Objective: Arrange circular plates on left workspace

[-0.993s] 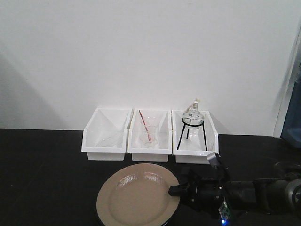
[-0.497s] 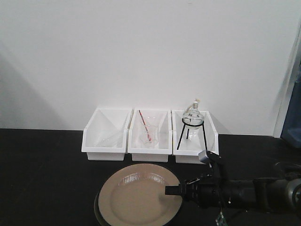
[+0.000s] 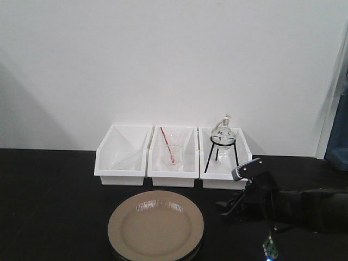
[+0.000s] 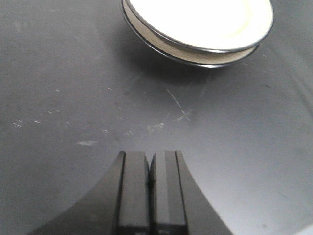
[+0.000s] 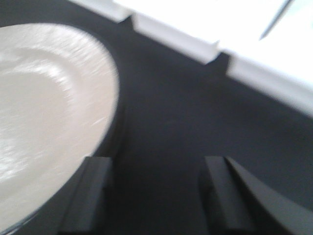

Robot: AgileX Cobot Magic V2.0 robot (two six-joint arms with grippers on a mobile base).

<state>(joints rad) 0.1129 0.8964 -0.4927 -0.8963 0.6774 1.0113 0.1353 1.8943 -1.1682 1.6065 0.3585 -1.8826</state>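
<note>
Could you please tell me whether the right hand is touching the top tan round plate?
Apart. In the right wrist view, the right hand is open with black countertop between its fingers, and the glossy tan round plate lies just left of the left finger.

Matte black countertop [image 3: 49, 206], surface lightly scuffed. Three white bins [image 3: 173, 157] stand side by side along its rear edge. Two stacked circular plates [image 3: 155, 227] rest at the front edge, centrally, just before the bins.

Tan glossy plates [image 3: 155, 227], thin dark rims; matte black countertop [image 3: 49, 206]; three white bins [image 3: 173, 175]; red-striped rod [image 3: 168, 147].
</note>
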